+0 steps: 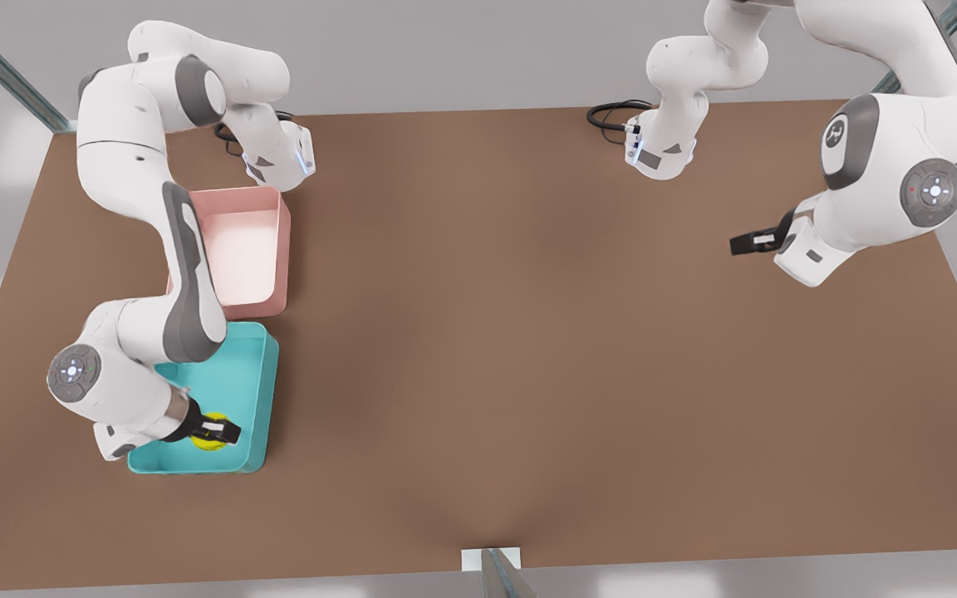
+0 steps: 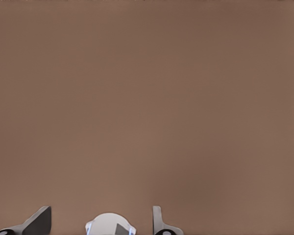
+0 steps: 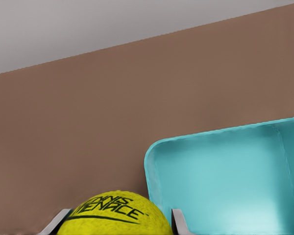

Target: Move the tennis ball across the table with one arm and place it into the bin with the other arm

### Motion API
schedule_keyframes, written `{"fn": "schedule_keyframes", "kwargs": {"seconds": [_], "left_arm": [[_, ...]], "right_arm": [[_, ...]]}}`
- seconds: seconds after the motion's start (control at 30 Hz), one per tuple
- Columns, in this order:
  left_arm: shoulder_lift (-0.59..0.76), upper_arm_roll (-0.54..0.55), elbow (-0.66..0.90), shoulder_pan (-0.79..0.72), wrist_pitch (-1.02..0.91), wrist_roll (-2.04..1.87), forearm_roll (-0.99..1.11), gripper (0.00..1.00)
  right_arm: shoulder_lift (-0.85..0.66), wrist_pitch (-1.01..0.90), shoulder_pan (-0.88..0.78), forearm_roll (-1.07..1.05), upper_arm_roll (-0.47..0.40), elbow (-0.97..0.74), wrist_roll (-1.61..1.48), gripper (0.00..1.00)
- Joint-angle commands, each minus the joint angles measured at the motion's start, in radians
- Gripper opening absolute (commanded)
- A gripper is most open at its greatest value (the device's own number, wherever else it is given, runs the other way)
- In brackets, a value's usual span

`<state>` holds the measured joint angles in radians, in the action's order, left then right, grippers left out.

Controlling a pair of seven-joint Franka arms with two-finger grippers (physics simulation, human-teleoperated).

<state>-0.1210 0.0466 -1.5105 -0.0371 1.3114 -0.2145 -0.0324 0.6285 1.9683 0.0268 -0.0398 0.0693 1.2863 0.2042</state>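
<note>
Yellow-green tennis ball (image 1: 211,441) is pinched in the right claw (image 1: 217,432) over the near end of the teal bin (image 1: 254,390), at the front view's left side of the brown desk (image 1: 528,332). In the right wrist view the ball (image 3: 115,215) sits between both fingers (image 3: 179,223). Pink tray (image 1: 275,249) lies just beyond the bin, on its far side. Left claw (image 1: 743,243) waits over bare desk at the front view's right, well apart; its fingers (image 2: 159,223) are spread and hold nothing.

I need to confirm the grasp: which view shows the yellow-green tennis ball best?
The right wrist view: the yellow-green tennis ball sits large between the right gripper's fingers. The front view shows it small, partly covered.
</note>
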Motion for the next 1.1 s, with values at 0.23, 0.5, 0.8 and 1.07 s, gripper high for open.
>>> {"fn": "schedule_keyframes", "kwargs": {"seconds": [0.23, 0.5, 0.8, 1.07], "left_arm": [[-0.005, -0.004, 0.006, 0.013, 0.046, 0.007, 0.005, 1.0], [-0.011, 0.025, 0.01, 0.02, 0.04, 0.007, -0.032, 1.0], [-0.016, 0.032, 0.026, 0.025, 0.0, 0.01, -0.03, 1.0], [-0.016, 0.032, 0.046, 0.022, -0.089, 0.003, -0.032, 1.0]], "right_arm": [[0.083, -0.117, 0.097, 0.058, 0.0, 0.053, -0.252, 0.71], [0.071, -0.117, 0.082, 0.049, 0.013, -0.024, -0.247, 1.0], [-0.202, -0.506, -0.076, 0.179, 0.014, -0.09, -0.042, 1.0], [-0.42, -0.54, -0.037, 0.086, -0.003, 0.068, -0.066, 1.0]]}}
